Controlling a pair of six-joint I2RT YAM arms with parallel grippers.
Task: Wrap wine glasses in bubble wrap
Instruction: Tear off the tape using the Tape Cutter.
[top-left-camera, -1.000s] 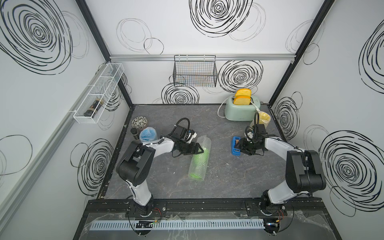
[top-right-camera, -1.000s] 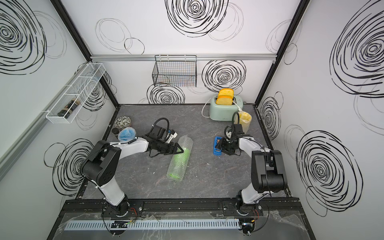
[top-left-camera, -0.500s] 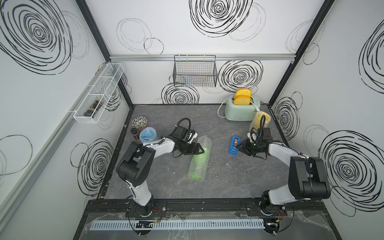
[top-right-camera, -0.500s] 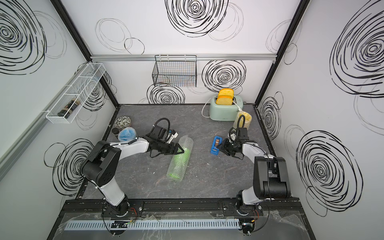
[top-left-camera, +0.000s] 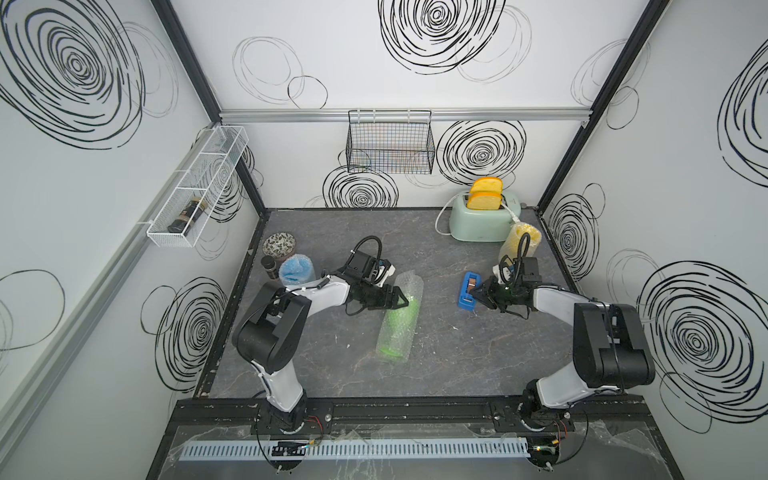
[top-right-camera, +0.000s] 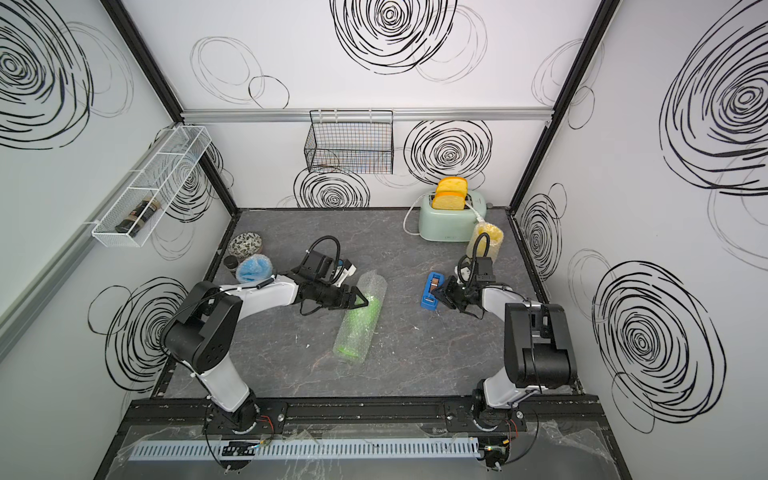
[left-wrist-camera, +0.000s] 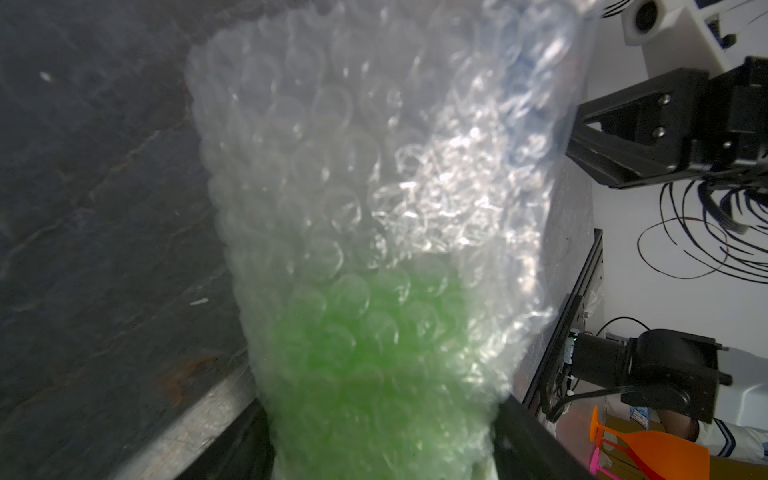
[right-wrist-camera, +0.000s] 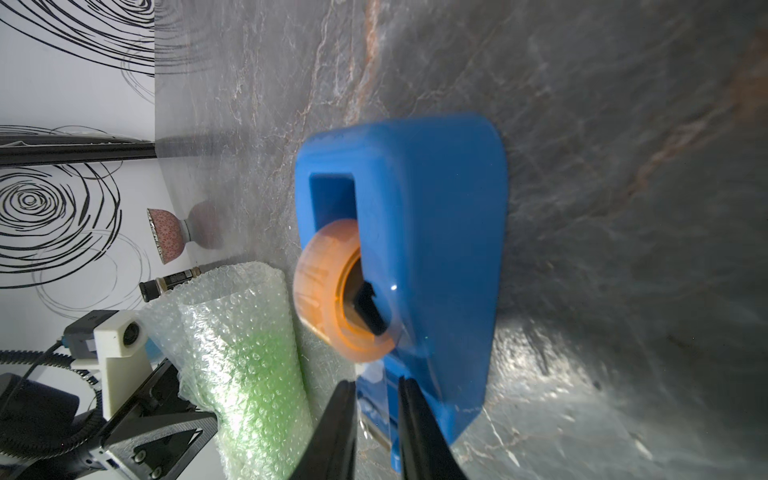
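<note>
A green wine glass rolled in bubble wrap (top-left-camera: 395, 328) (top-right-camera: 357, 328) lies on its side mid-table. My left gripper (top-left-camera: 405, 298) (top-right-camera: 365, 300) (left-wrist-camera: 378, 440) is shut on that roll, and the green bundle (left-wrist-camera: 365, 353) fills the gap between both fingers. My right gripper (top-left-camera: 476, 296) (top-right-camera: 436, 296) (right-wrist-camera: 376, 399) is at the near end of the blue tape dispenser (top-left-camera: 467, 291) (right-wrist-camera: 432, 232), open by a narrow gap with a clear tape strip between its fingers. A wrapped blue glass (top-left-camera: 296, 270) stands at the left, a wrapped yellow one (top-left-camera: 521, 241) at the right.
A mint toaster (top-left-camera: 482, 218) with bread stands at the back right, its cord trailing left. A patterned bowl (top-left-camera: 279, 244) and a small dark jar (top-left-camera: 269, 265) sit by the left wall. A wire basket (top-left-camera: 390, 145) hangs on the back wall.
My right jaws have narrowed a lot at the dispenser's near end, and the dispenser has shifted slightly left. The left arm and the green roll have not moved.
</note>
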